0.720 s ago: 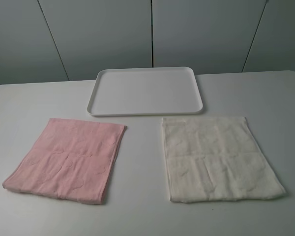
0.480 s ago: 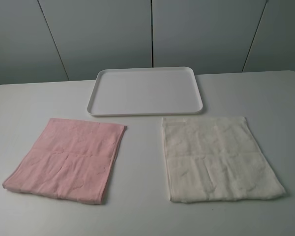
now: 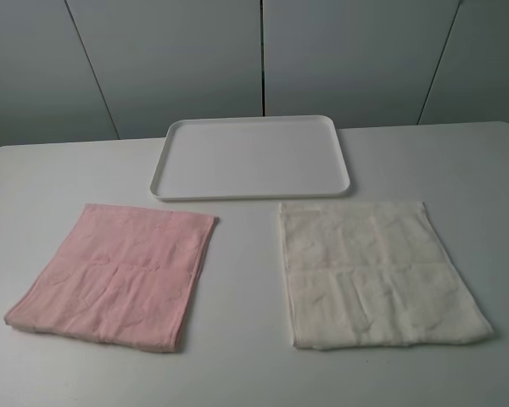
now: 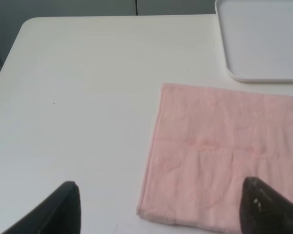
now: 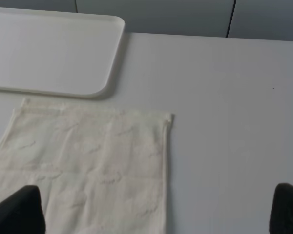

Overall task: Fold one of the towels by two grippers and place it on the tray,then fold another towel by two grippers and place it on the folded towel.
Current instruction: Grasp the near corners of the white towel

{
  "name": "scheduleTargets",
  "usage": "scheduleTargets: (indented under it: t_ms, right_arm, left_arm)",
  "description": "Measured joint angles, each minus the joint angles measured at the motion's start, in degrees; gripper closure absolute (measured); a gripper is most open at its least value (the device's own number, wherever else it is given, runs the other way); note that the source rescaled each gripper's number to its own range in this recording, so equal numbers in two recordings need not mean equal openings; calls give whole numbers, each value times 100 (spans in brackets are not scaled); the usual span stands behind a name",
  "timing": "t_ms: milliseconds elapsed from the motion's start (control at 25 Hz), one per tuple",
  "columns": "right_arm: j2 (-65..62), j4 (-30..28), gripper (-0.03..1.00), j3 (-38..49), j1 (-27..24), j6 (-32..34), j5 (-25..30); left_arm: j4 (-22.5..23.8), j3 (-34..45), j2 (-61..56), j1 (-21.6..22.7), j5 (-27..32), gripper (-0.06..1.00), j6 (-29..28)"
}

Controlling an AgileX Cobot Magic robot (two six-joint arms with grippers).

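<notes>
Your white towel (image 3: 377,271) lies spread flat on the table (image 3: 246,280), on the right of the high view. Its far edge is just short of the tray's (image 3: 254,157) front rim, with a thin strip of table between them. The pink towel (image 3: 119,275) lies flat on the left, well apart from the white one. Its far right corner is near the tray's front left corner but not touching it. Both towels are unfolded, and the tray sits behind them at the middle of the table. Your left gripper (image 4: 161,212) has its jaws spread wide with nothing between them. In its wrist view one fingertip (image 4: 63,209) shows against bare table and the other against the pink towel, whose side edge runs between the two. Your right gripper (image 5: 151,209) is also spread wide and holds nothing. One of its fingertips (image 5: 14,209) shows against the white towel and the other against bare table. Both grippers hang well above the cloth.
</notes>
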Motion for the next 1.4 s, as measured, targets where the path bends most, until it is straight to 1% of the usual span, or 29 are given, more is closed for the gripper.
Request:
scheduleTargets:
  t_ms: [840, 1000, 1240, 1320, 1400]
  right_arm:
    - [0, 4, -3, 0, 0, 0, 0]
    - [0, 156, -3, 0, 0, 0, 0]
    - [0, 180, -3, 0, 0, 0, 0]
    - [0, 191, -3, 0, 0, 40, 0]
    - [0, 177, -3, 0, 0, 137, 0]
  left_arm:
    - [0, 0, 0, -11, 0, 9, 0]
    - [16, 0, 0, -47, 0, 9, 0]
    - [20, 0, 0, -47, 0, 9, 0]
    - [20, 0, 57, -47, 0, 9, 119]
    - [-53, -10, 382, -47, 0, 9, 308]
